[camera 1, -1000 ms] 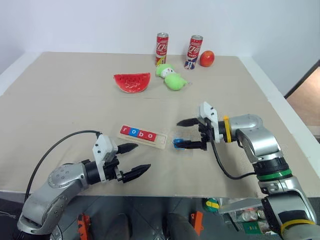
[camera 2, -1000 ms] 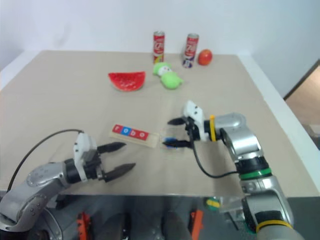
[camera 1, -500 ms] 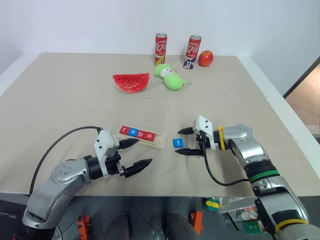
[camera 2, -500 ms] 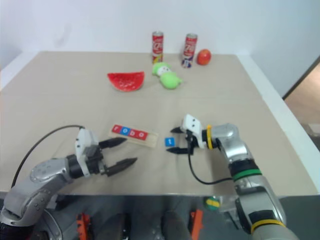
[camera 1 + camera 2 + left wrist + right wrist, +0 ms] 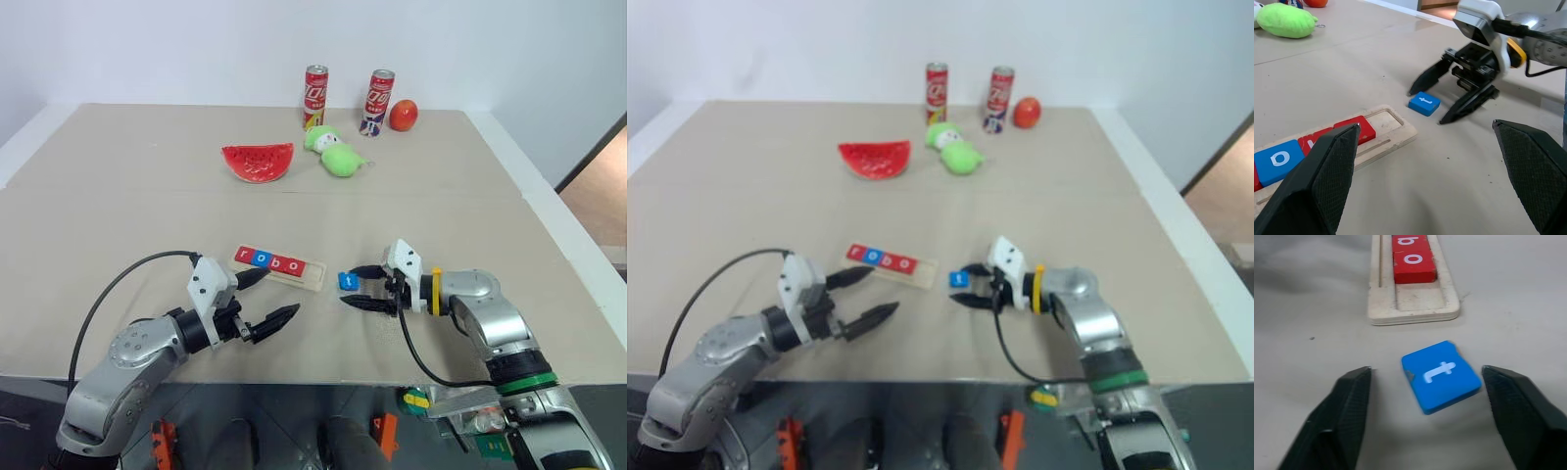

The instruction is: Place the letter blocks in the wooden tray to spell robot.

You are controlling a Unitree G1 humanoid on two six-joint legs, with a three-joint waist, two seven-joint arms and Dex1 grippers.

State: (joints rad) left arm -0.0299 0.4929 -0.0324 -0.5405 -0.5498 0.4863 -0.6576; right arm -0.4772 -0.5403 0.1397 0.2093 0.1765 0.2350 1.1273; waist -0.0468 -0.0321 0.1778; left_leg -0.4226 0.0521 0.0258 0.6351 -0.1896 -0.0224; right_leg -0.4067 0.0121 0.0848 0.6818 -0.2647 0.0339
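Wooden tray (image 5: 1413, 303) cut off — perhaps two blocks (image 5: 1413, 257) showing.

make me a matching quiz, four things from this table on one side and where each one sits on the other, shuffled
Things:
1. blue t block
2. red o block
3. watermelon slice toy
4. green plush toy

Places:
A. lying in the wooden tray, next to its vacant end slot
B. in front of the two soda cans
C. on the table between the right hand's open fingers
D. left of the green plush toy

Pairs: 1-C, 2-A, 3-D, 4-B
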